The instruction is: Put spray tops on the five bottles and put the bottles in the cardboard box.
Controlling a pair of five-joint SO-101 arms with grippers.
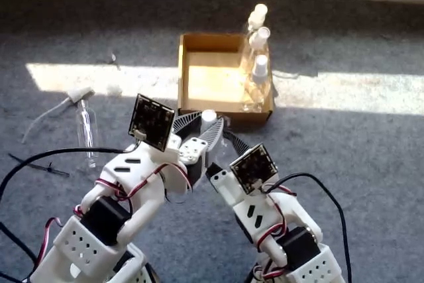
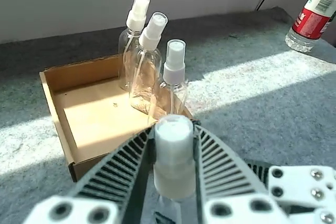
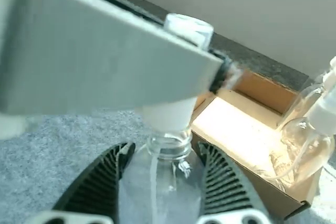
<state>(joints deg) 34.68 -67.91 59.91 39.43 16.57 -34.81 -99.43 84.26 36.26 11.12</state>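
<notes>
Though ribbed, left claw [image 2: 174, 129] around smooth spray top [image 2: 173, 156].

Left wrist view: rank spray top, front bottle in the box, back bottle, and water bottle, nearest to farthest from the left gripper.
1. Spray top: clamped in the left gripper.
2. Front bottle: in the cardboard box, at its nearest corner.
3. Back bottle: same box, far end of the row.
4. Water bottle: well beyond the box, off to one side.

No text or numbers legible. The red-and-white label on the water bottle [image 2: 314, 17], standing on the grey carpet [image 2: 262, 93], carries print too small to read.
</notes>
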